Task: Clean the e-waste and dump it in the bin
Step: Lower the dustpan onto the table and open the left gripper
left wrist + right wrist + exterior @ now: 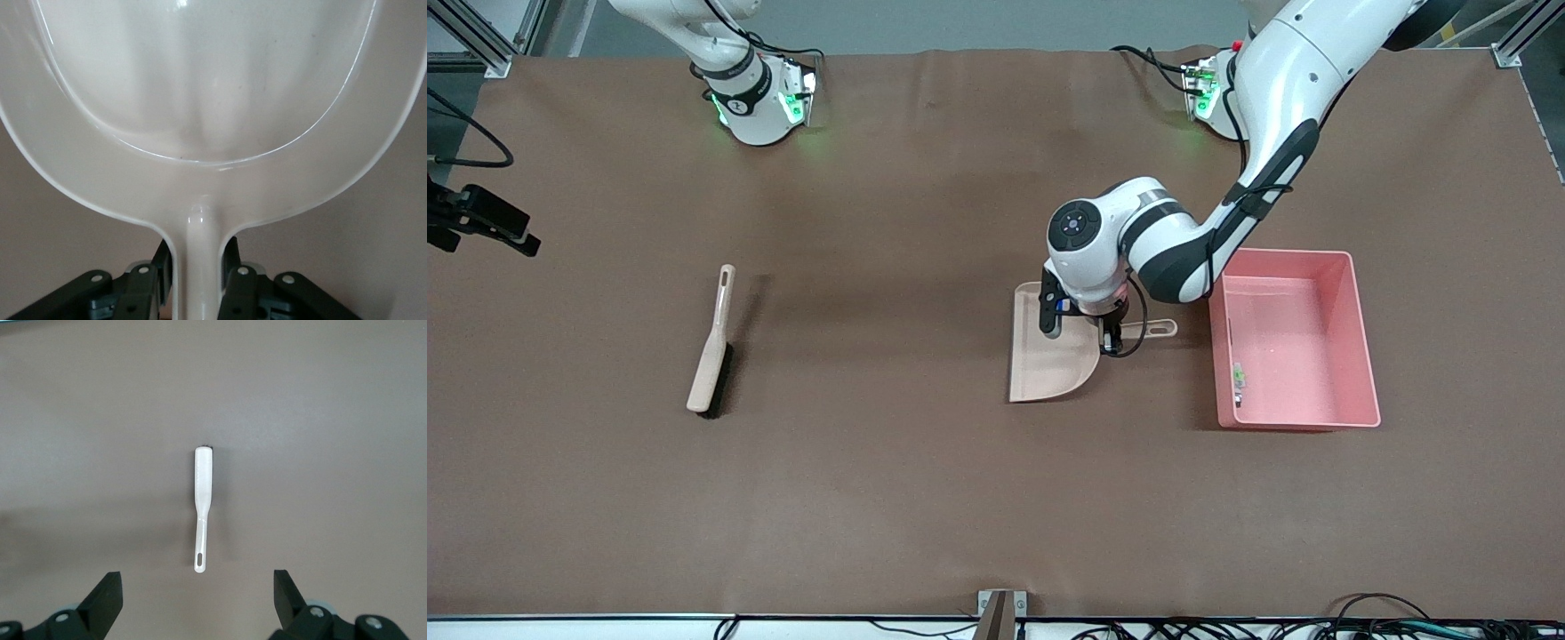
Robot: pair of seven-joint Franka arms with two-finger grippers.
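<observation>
Seemingly close to finished, with the e-waste (1237, 380) already lying in the pink bin (1285, 255), tucked against the wall that faces the dustpan, near the bin's seven o'clock corner in the front view. Dustpan (1049, 364) held a little above the table (916, 489) and empty as far as the left wrist view shows, with its handle pointing to three o'clock, straight at the bin just beside it. Left pincer (1110, 336) down low at that handle, narrowed onto it, one finger pressed to each side where the handle meets the pan. Judged step in hand: letting the dustpan go and backing away. To do it well, spread the fingers wide before any lift, so that the handle does not ride up with them. Rise straight up rather than sideways, to avoid nudging the pan toward the bin at three o'clock or clipping the bin's near wall with the wrist. Check that the pan lies flat once freed. Right pincer (197, 593) waiting high over the brush (711, 356), spread wide and holding nothing; brush well apart from the dustpan, at its nine o'clock, toward the right arm's end of the table.
</observation>
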